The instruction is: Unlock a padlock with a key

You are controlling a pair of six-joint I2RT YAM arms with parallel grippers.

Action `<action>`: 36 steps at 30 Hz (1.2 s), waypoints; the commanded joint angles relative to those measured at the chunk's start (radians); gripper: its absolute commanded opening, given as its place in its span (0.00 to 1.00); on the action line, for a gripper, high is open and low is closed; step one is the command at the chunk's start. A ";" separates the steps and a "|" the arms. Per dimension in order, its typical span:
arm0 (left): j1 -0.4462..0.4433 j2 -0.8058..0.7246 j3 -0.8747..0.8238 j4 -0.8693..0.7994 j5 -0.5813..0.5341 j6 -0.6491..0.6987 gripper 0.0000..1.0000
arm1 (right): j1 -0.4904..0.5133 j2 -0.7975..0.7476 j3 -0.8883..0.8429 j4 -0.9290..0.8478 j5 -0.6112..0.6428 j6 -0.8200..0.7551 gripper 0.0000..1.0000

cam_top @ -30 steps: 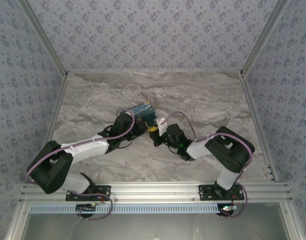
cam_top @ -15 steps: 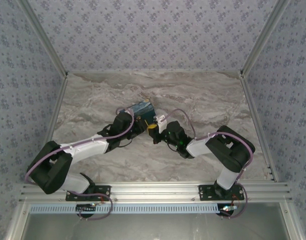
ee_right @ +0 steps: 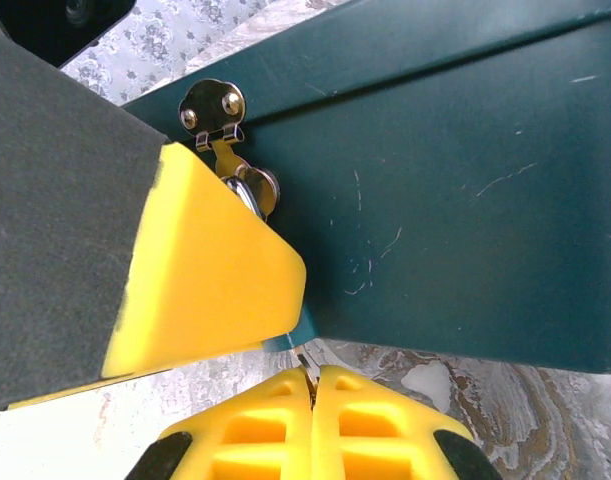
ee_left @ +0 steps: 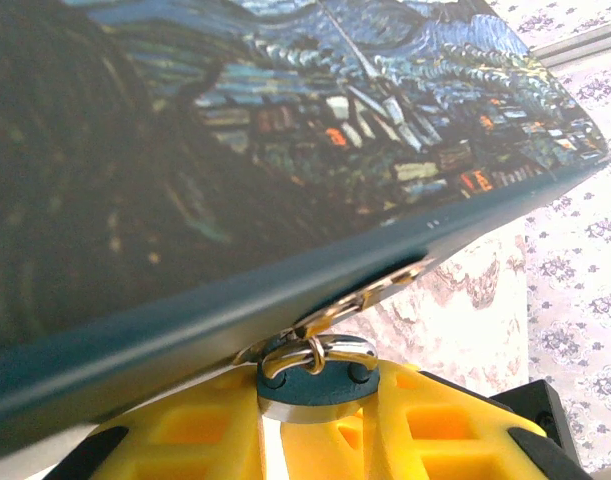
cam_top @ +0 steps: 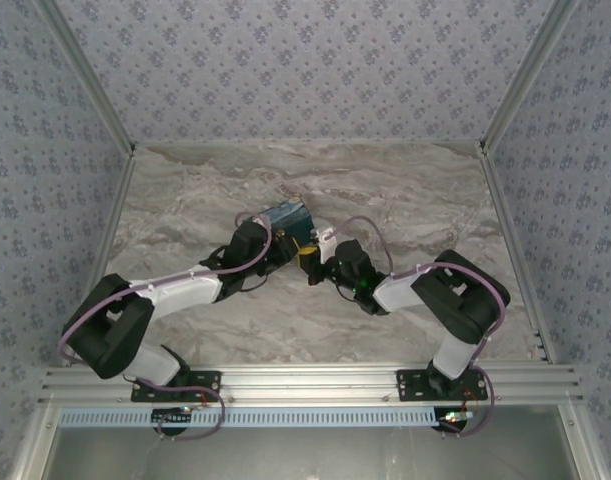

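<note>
The teal padlock (ee_left: 310, 385) hangs by its silvery shackle (ee_left: 320, 352) from the hasp ring of a starry-night painted tin box (ee_left: 285, 150). My left gripper (ee_left: 310, 400) is shut on the padlock's body, its yellow fingers (ee_left: 185, 435) on either side. In the right wrist view one left finger (ee_right: 205, 265) hides most of the padlock, leaving a teal corner (ee_right: 301, 328) showing. My right gripper (ee_right: 312, 388) is shut on the key (ee_right: 305, 364), whose thin metal tip points at that corner. Both grippers meet at the box's near side (cam_top: 301, 255).
The box (cam_top: 285, 216) sits mid-table on the marble top (cam_top: 405, 210). Its brass hasp plate (ee_right: 212, 108) is riveted to the dark teal side wall (ee_right: 455, 200). Patterned walls enclose the table on three sides. Open marble lies to the left, right and behind.
Both grippers and the box have shifted slightly toward the far side, and the left arm's elbow has swung a little right. Both grips stay the same.
</note>
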 commanded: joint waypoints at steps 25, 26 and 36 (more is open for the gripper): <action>-0.007 -0.228 -0.017 -0.153 0.010 0.091 0.74 | 0.028 -0.028 -0.096 0.053 0.017 0.283 0.00; -0.003 -0.253 -0.017 -0.158 0.005 0.110 0.76 | 0.031 -0.027 -0.097 0.049 0.019 0.291 0.00; 0.018 -0.505 -0.022 -0.180 -0.139 0.380 0.82 | 0.057 -0.002 -0.094 0.055 0.024 0.403 0.00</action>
